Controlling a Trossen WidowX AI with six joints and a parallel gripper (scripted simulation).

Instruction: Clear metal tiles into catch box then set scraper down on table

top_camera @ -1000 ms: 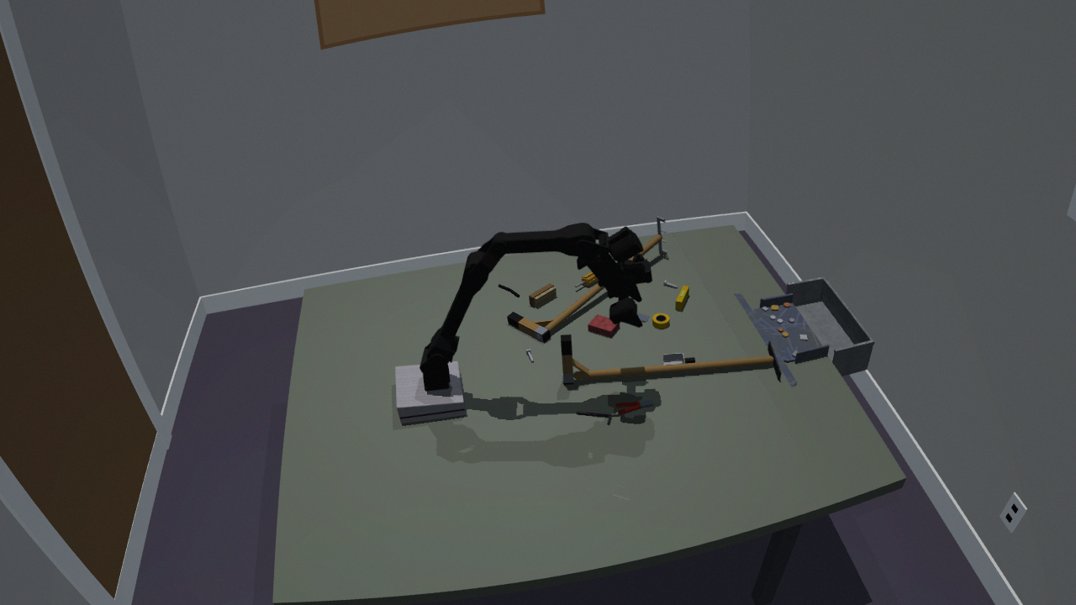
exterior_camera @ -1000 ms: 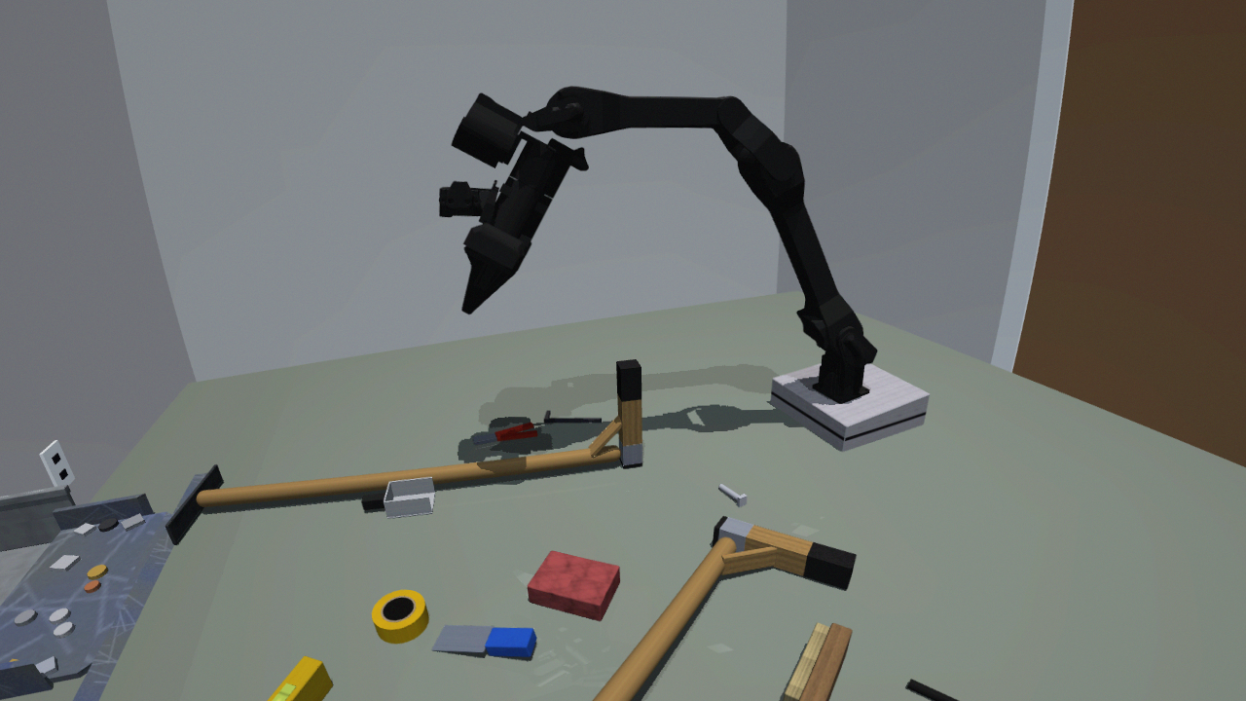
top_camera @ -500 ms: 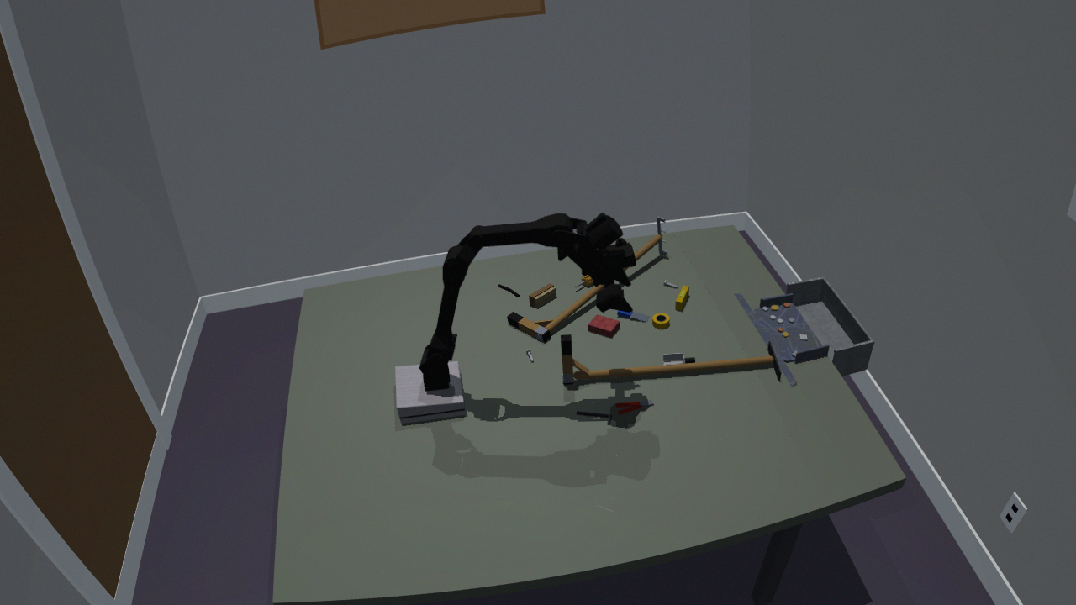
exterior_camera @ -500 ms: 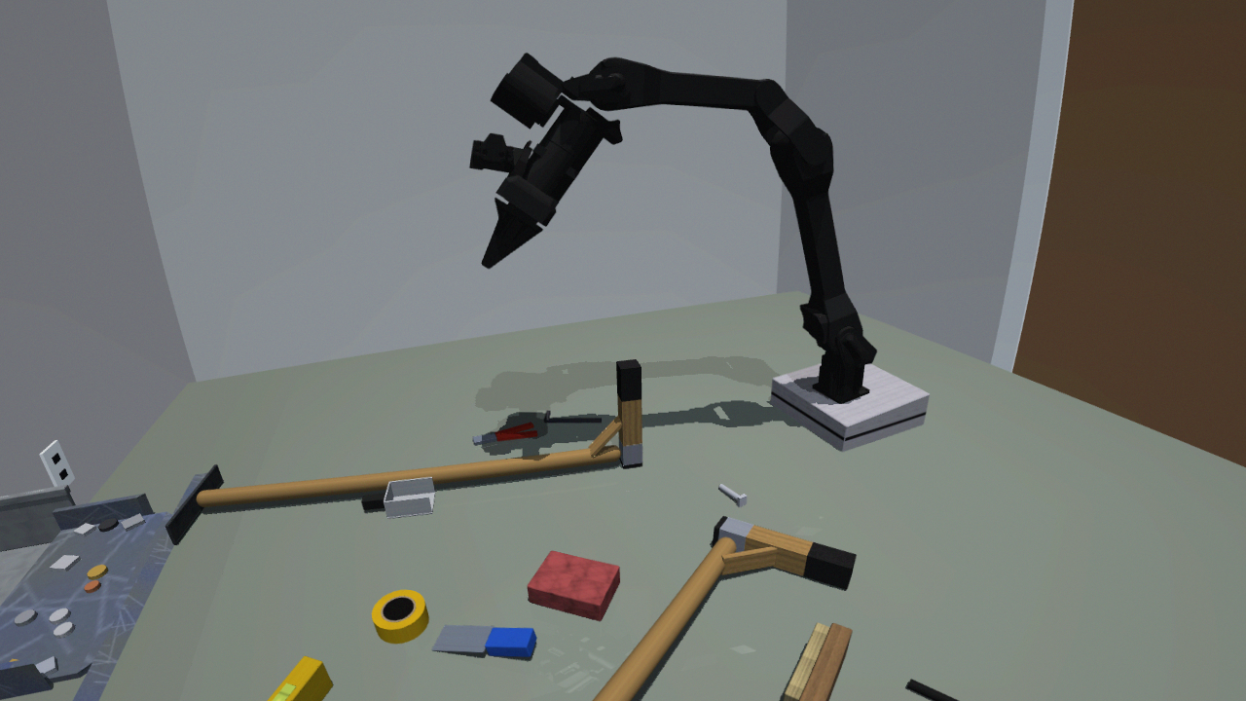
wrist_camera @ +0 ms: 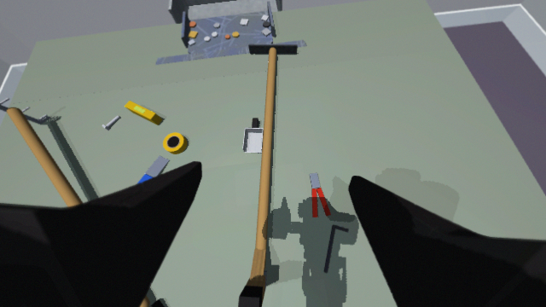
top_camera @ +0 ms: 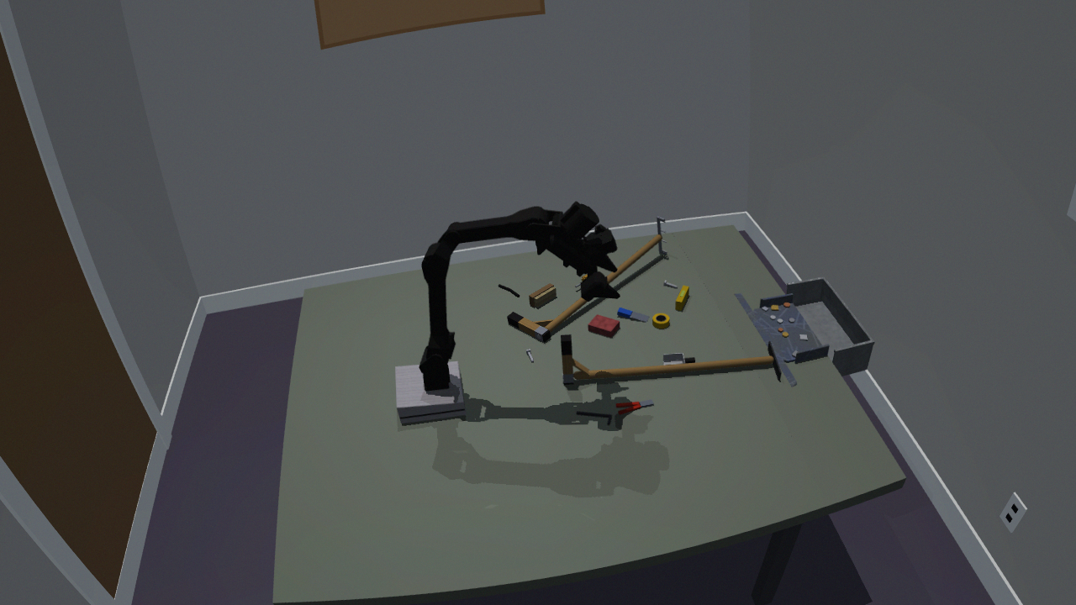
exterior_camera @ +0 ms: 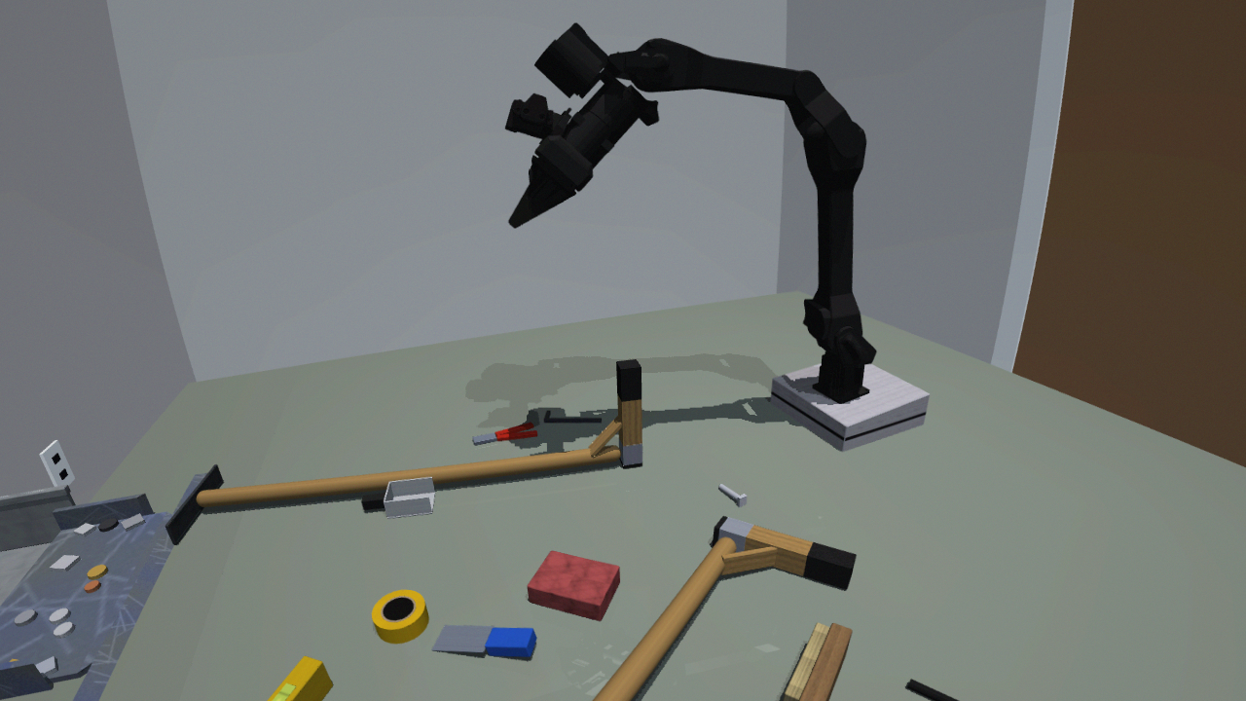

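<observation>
The long scraper (top_camera: 692, 367) (exterior_camera: 348, 485) (wrist_camera: 270, 107) lies on the table, its wooden handle running away from the arm and its upright grip at the near end. Its dark flat blade (top_camera: 774, 361) (exterior_camera: 193, 505) (wrist_camera: 273, 49) rests by the near right corner of the steel bench plate (top_camera: 786, 345) (exterior_camera: 104, 601) (wrist_camera: 205, 52). Several small silver, orange, yellow and dark tiles, one a square silver tile (top_camera: 803, 337) (exterior_camera: 65, 562) (wrist_camera: 244, 21), lie spread on the plate. The catch box (top_camera: 857, 357) (wrist_camera: 226, 8) adjoins its far end. My gripper (top_camera: 617, 281) (exterior_camera: 514, 223) (wrist_camera: 278, 176) is open and empty, high above the table.
A pronged rake (top_camera: 639, 252) (exterior_camera: 662, 636) (wrist_camera: 43, 158) lies left of the scraper. A white tray (top_camera: 672, 360) (exterior_camera: 409, 498) (wrist_camera: 253, 141) sits against the handle. Red pliers (top_camera: 628, 408) (exterior_camera: 515, 431) (wrist_camera: 316, 196) and a hex key (wrist_camera: 329, 249) lie to its right; a red block (top_camera: 603, 325) (exterior_camera: 573, 582) lies left.
</observation>
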